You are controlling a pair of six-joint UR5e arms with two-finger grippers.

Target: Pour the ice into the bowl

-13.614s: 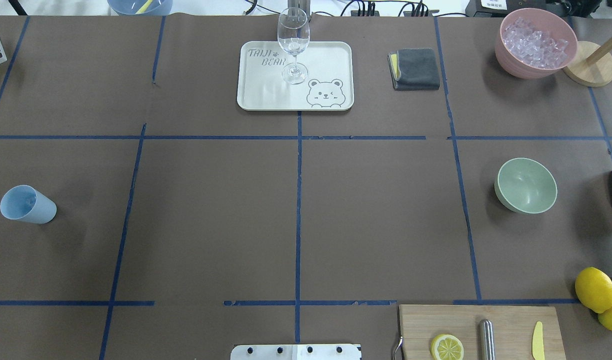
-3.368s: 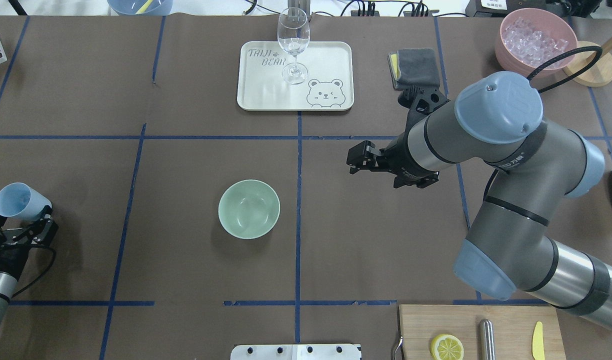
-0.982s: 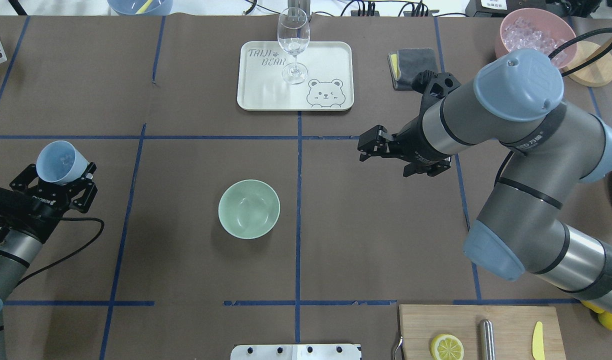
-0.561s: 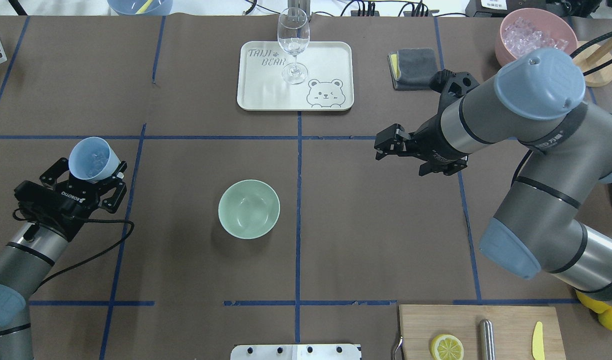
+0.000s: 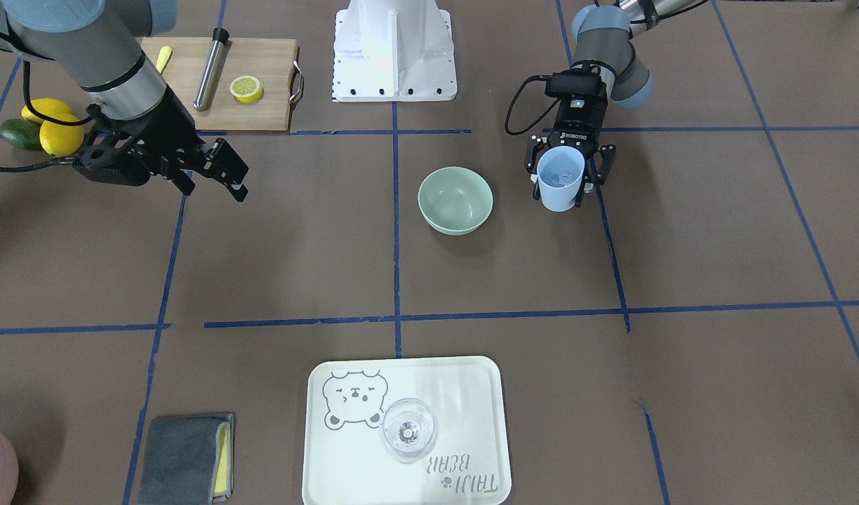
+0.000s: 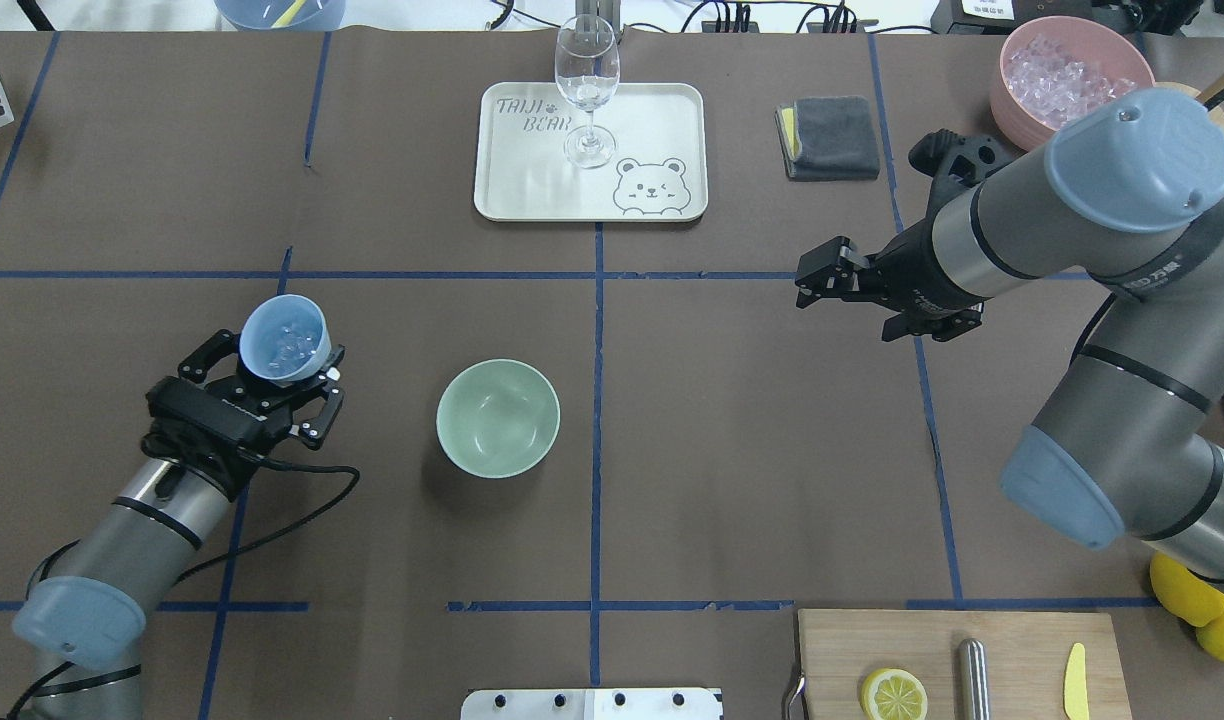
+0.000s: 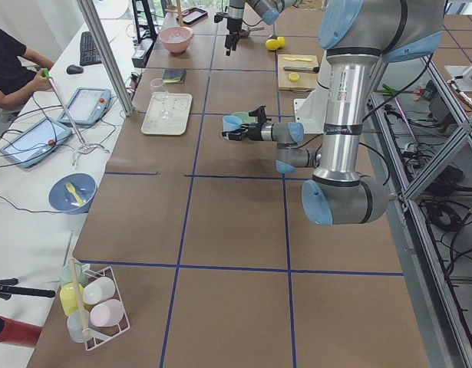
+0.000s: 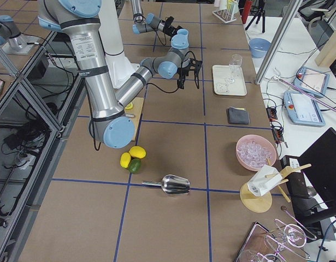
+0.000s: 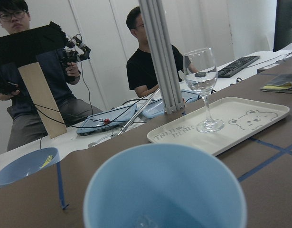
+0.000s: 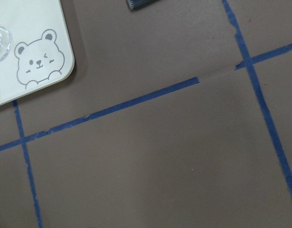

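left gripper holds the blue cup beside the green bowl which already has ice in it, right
No, the green bowl is empty, as the overhead view shows. The ice is in the blue cup, which the left gripper holds beside the bowl.

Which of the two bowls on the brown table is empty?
The mint-green bowl near the centre; the pink bowl at the far right corner is full of ice cubes.

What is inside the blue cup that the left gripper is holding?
Small clear ice cubes lie at the bottom of the blue cup, which the left gripper holds upright. Their number cannot be counted, as the cup wall covers part of the bottom.
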